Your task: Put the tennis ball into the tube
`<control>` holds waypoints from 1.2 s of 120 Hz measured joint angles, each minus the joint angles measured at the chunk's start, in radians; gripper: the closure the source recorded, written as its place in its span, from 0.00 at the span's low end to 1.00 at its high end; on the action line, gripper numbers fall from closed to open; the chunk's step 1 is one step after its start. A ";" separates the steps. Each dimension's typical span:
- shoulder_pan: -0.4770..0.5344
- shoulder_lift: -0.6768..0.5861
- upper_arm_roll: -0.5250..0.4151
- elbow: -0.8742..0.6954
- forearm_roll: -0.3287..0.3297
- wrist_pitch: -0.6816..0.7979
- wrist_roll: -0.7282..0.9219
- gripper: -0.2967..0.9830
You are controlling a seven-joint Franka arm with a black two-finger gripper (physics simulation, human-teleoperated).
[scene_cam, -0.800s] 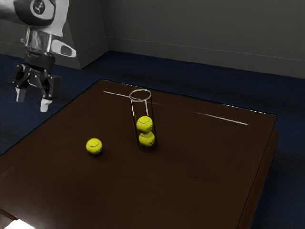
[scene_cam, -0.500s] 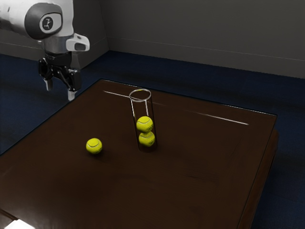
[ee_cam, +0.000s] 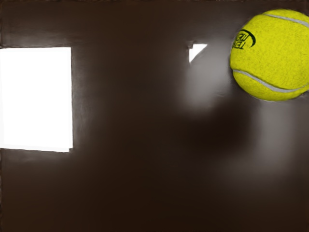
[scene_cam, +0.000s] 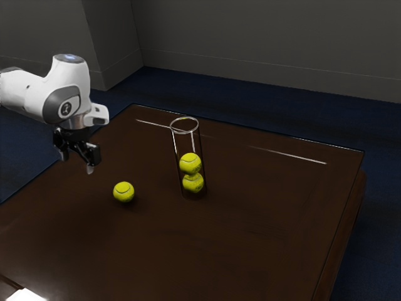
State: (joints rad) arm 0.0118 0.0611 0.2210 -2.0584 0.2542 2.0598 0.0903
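At the exterior view's left, my gripper [scene_cam: 77,162] hangs empty, fingers spread apart. Just beyond it, toward the exterior view's right, the loose tennis ball [scene_cam: 124,192] rests on the tabletop [scene_cam: 250,251]. Then the clear tube [scene_cam: 175,145] stands upright, two stacked balls [scene_cam: 190,164] inside.

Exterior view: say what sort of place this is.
Probably a plain indoor room, perhaps a lab or office: a dark blue carpet-like floor, a bare grey wall, and a white-and-grey robot arm beside a brown table.
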 joint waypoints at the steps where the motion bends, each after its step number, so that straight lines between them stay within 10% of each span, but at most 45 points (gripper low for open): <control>1: -0.005 -0.003 0.002 -0.006 0.003 0.006 0.000 0.23; 55: -0.198 -0.106 0.148 -0.204 0.093 0.211 -0.020 0.23; 78: -0.125 -0.119 0.205 -0.263 0.073 0.262 -0.033 0.23; 118: -0.239 -0.039 0.204 -0.258 -0.222 0.330 0.016 0.23; 144: -0.200 0.050 0.180 -0.216 -0.291 0.344 0.054 0.23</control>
State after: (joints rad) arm -0.1878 0.1115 0.4007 -2.2739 -0.0371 2.4037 0.1442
